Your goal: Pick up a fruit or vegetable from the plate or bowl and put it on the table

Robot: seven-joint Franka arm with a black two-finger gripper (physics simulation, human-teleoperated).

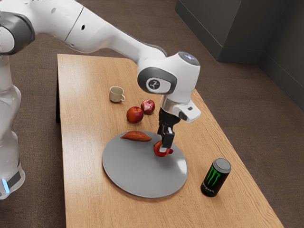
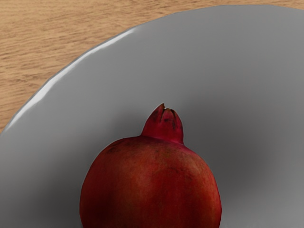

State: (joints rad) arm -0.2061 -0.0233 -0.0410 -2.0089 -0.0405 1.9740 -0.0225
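Wrist view: the pomegranate (image 2: 152, 185) looks firm, slick and fairly heavy, best clasped round its middle, though whether my jaws grip it I can't tell.

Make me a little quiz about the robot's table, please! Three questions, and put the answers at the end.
1. True or false: the sweet potato lies on the gray plate.

2. Pick one. The robot's gripper is down at the:
a) mug
b) pomegranate
c) sweet potato

3. Fill in the blank: the black can has a big ____ mark on its side.

Key: 1. true; 2. b; 3. green
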